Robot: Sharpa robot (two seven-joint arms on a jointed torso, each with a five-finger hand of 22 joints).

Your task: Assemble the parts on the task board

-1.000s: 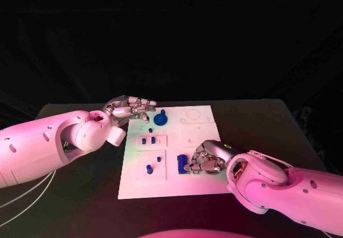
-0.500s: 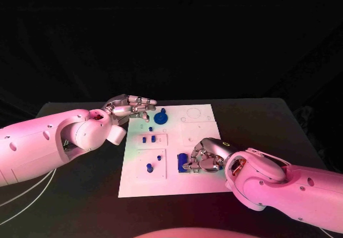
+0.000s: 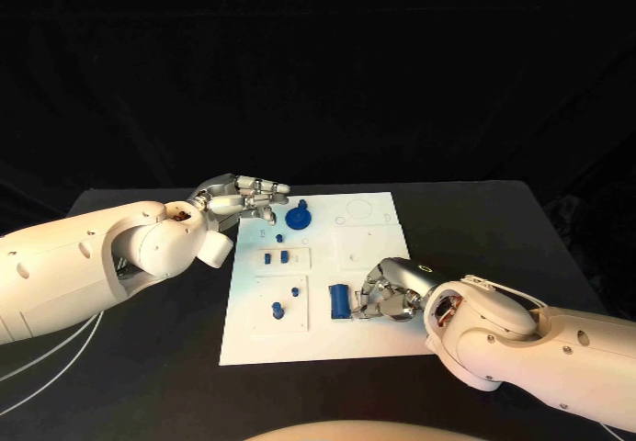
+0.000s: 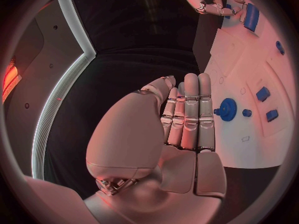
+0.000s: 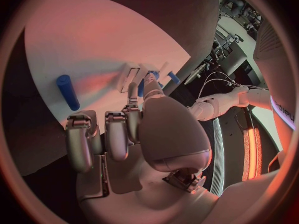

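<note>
The bench is black, and behind it hangs a black cloth backdrop with soft folds — very dark. White cables lie near its left edge.

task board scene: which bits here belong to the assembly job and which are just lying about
Part of the job:
- task board
- blue cylinder beside the right robot hand
- blue gear near the left robot hand
- small blue pieces

Just lying about:
- black table
- white cables
</note>
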